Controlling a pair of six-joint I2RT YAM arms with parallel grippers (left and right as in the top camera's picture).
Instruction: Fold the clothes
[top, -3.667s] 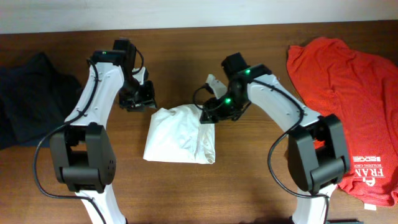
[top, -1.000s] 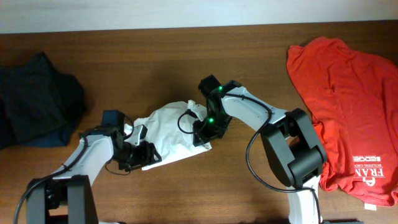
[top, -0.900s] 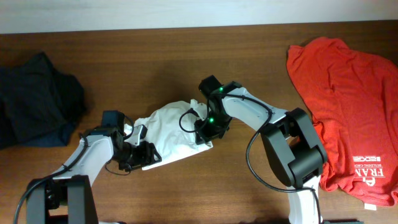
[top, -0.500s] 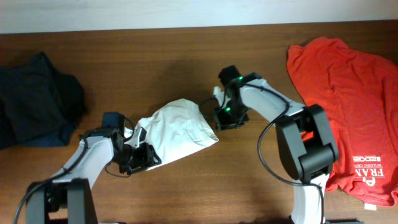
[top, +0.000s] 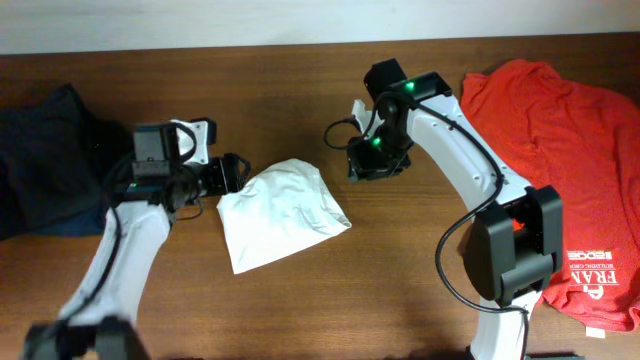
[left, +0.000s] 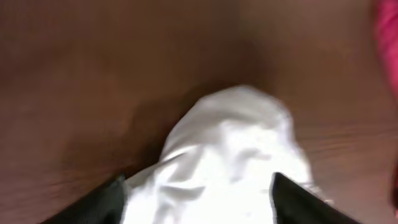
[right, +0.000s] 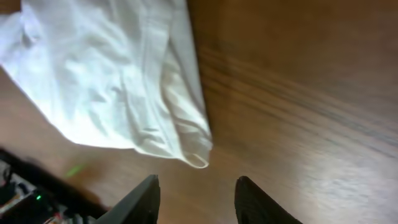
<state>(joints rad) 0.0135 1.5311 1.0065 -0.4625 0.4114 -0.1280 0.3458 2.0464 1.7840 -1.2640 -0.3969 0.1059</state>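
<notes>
The white T-shirt (top: 283, 210) lies folded into a small bundle in the middle of the table; its print is hidden. It also shows in the left wrist view (left: 236, 149) and the right wrist view (right: 118, 81). My left gripper (top: 226, 176) is open at the bundle's upper left edge, with its fingers (left: 199, 199) empty above the cloth. My right gripper (top: 366, 168) is open and empty, off the bundle's upper right; its fingers (right: 196, 199) hang over bare wood just past the shirt's corner.
A red T-shirt with white lettering (top: 560, 170) is spread at the right end of the table. Dark navy garments (top: 50, 150) are heaped at the left end. The table's far edge (top: 300, 45) runs along a pale wall.
Both arms have let go of the white shirt and lifted back toward the far side. The bundle has slid slightly and now lies flat and compact.
</notes>
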